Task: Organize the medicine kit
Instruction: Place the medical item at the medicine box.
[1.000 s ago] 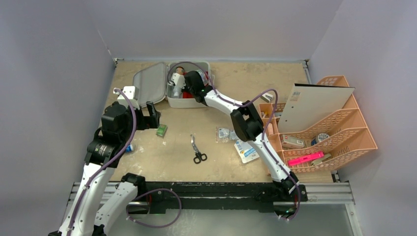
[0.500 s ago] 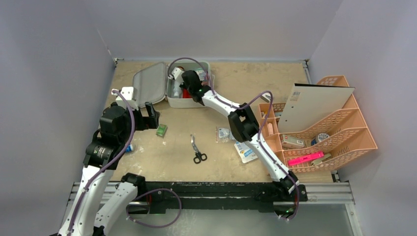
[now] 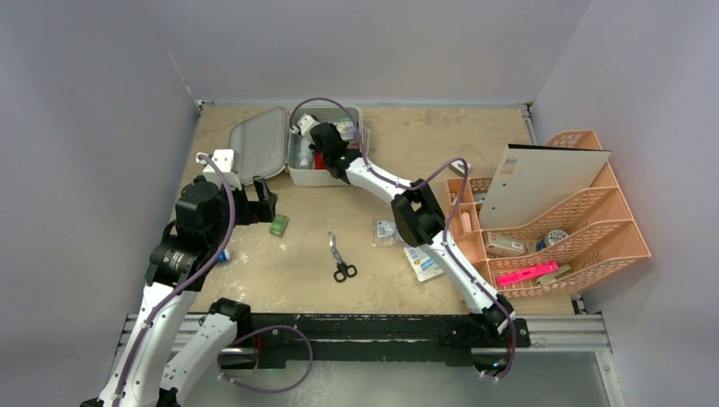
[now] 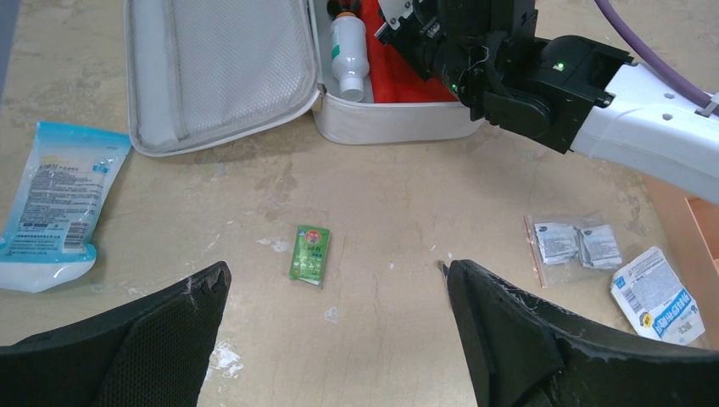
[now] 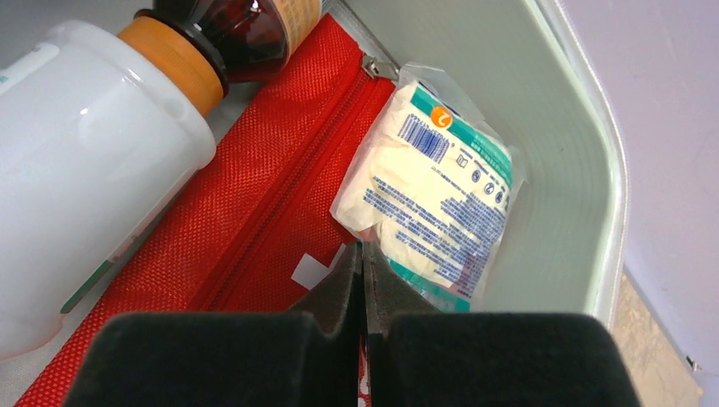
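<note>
The medicine kit point(image 3: 320, 177) lies open at the back of the table, its lid point(image 4: 220, 68) flat to the left. Inside are a white bottle point(image 5: 85, 144), a brown bottle point(image 5: 229, 25), a red zip pouch point(image 5: 254, 212) and a blue-printed gauze packet point(image 5: 432, 186) against the kit's wall point(image 5: 560, 170). My right gripper point(image 5: 363, 248) is inside the kit point(image 4: 398, 127), shut, its tips at the packet's lower edge; a pinch on it cannot be made out. My left gripper point(image 4: 335, 267) hangs open over the table near a green sachet point(image 4: 309, 253).
On the table lie scissors point(image 3: 341, 259), a blue-white pouch point(image 4: 59, 203), clear bags of pads point(image 4: 576, 244) and a blue-white packet point(image 4: 660, 295). A peach lattice organizer point(image 3: 560, 229) with a white board leaning in it stands at the right.
The right arm has kept its gripper at about the same spot in the kit. The left arm has stayed where it was.
</note>
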### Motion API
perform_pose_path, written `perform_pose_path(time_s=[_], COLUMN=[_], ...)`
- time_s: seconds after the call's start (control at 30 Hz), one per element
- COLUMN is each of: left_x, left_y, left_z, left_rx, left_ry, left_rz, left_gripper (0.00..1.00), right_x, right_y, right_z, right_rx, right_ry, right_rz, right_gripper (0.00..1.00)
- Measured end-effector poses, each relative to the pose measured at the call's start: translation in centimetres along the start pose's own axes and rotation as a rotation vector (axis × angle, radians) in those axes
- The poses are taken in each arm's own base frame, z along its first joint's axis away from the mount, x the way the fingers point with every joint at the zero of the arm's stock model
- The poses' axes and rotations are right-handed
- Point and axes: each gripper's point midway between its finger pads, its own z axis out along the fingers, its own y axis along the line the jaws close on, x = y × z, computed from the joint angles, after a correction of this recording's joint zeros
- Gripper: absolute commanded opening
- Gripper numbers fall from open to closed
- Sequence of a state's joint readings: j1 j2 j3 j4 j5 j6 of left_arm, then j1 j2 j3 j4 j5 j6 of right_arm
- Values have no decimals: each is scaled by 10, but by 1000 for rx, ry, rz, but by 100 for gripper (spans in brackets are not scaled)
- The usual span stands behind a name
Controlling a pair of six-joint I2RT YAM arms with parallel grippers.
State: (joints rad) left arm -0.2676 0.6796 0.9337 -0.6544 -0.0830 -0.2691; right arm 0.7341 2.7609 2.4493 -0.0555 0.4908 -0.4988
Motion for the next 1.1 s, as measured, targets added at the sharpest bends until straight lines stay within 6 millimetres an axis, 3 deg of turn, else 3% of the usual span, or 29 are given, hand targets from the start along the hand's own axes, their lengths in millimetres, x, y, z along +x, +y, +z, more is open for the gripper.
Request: perform_pose_path(time_s=[0.57,0.77,0.93,1.1], left_x=[0,1,7,25], left_y=[-1,0,0,-11], left_z=[0,2,8,15], left_rx=[2,-2,-6,64], left_ry=[2,8,34,84], left_rz=[1,1,2,-9], left_gripper=[98,99,100,100], right_x=[5,4,0,-25], right_y=[5,3,6,-5], right_z=[-3,-3,-9,-48], right_rx=[37,51,10,-96], right_ry=[24,27,26,4], right_rz=[77,95,122,206], right_gripper=[1,25,52,68])
